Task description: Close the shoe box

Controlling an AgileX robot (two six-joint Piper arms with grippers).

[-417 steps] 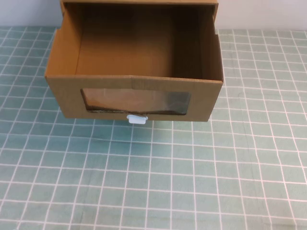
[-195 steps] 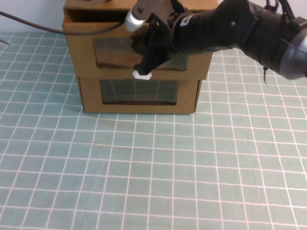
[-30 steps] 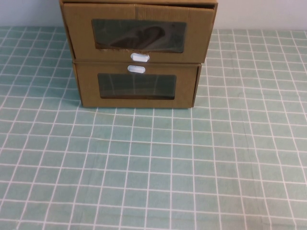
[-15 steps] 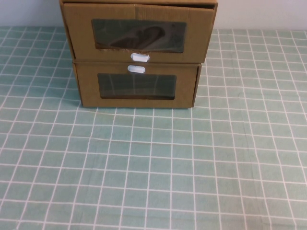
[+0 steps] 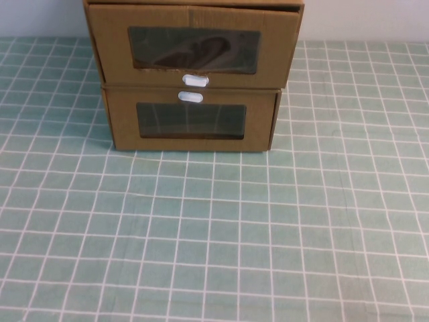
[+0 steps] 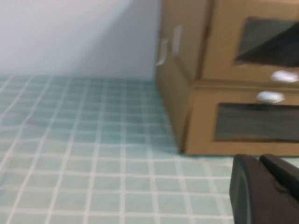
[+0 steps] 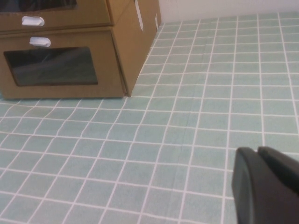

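The shoe box (image 5: 193, 48) is the upper of two stacked brown cardboard boxes at the far middle of the table. Its drawer front sits flush in its sleeve, and the white pull tab (image 5: 195, 80) is just under its window. In the high view neither arm appears. The left wrist view shows my left gripper (image 6: 259, 159) shut and empty, low over the mat, in front of the stack and apart from the shoe box (image 6: 224, 51). My right gripper (image 7: 257, 150) is also shut and empty, well off to the right of the shoe box (image 7: 56, 16).
Under the shoe box stands a similar cardboard box (image 5: 191, 121) with its white tab (image 5: 190, 96) above its window. The green grid mat (image 5: 214, 235) stretches in front of and beside the stack. A pale wall (image 6: 79, 37) rises behind the table.
The drawer stood pulled far out at first, then my right arm pressed on its front. Now it is in flush and the arm has left the high view. Nothing moved in the last second.
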